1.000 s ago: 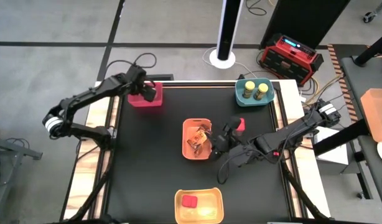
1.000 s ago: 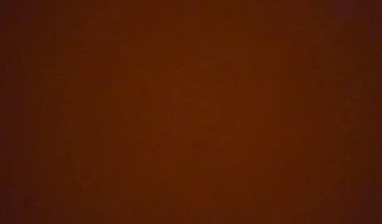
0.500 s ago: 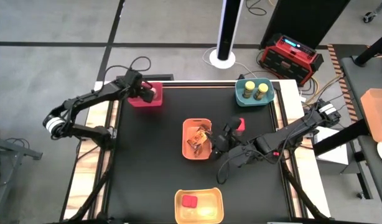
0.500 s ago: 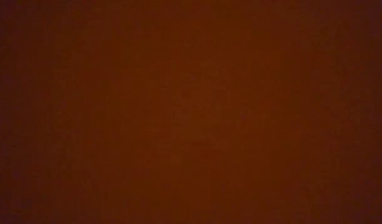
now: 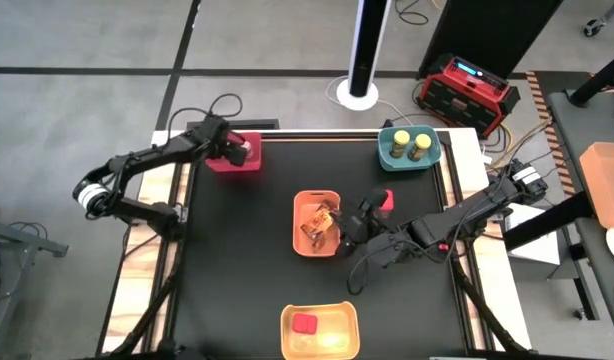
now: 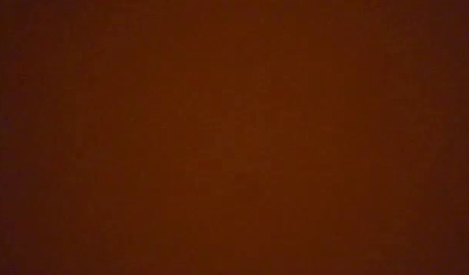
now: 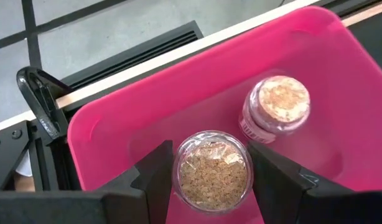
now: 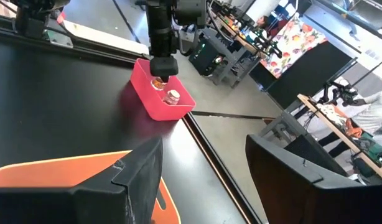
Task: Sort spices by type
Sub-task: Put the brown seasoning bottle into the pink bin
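My left gripper hangs over the pink bin at the table's far left, shut on a tiny glass jar of brown spice. A second tiny jar lies on the bin's floor. My right gripper stands open beside the orange bin, which holds printed packets; nothing is between its fingers. One red cube box rests on the black table next to the right arm. Another red cube sits in the yellow bin. My left gripper pinches the tiny jar by its round glass wall between the two fingers, one on each side. The fingers come from above, pointing down into the pink bin. Whether the jar touches the bin's floor, I cannot tell.
A teal bin at the far right holds two yellow-lidded jars. Bare black table lies between the bins. Wooden rails run along the table's left and right edges.
My left gripper has shifted a little toward the table's left edge over the pink bin, still shut on the tiny jar, and the jar lying in the bin now shows beside it. My right gripper has kept still.
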Tool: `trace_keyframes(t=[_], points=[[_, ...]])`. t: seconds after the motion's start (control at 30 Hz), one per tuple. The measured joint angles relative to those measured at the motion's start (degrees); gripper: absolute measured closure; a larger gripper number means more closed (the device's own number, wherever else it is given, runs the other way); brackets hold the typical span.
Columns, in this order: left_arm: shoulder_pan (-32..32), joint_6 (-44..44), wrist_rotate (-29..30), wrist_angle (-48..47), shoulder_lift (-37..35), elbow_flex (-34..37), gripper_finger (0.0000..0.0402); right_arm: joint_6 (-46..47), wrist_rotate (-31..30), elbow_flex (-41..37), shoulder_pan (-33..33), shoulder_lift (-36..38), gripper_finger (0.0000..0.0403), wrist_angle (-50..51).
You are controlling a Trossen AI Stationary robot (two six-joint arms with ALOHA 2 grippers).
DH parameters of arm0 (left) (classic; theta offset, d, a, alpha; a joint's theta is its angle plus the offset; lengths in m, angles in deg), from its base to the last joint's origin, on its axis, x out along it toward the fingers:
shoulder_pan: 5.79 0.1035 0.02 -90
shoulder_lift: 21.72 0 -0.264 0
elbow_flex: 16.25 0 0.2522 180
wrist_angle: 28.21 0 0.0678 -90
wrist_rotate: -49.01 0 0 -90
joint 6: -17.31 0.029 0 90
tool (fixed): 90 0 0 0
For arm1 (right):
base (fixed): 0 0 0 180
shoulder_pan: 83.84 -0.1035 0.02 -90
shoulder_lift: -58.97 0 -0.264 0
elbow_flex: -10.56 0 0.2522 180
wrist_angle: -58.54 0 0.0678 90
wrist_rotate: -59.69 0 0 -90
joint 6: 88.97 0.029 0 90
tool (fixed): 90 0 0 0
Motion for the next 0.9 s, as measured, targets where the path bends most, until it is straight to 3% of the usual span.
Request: trace_keyframes(t=[0.67, 0.9], points=[[0.0, 0.9, 0.2, 5.6, 7.2, -0.3, 0.0232, 0.0, 0.0, 0.0, 0.1, 0.0, 0.0183, 0.0], [0.1, 0.9, 0.2, 6.0, 7.1, -0.3, 0.0204, 0.6, 0.0, 0.0, 0.1, 0.0, 0.0183, 0.0]])
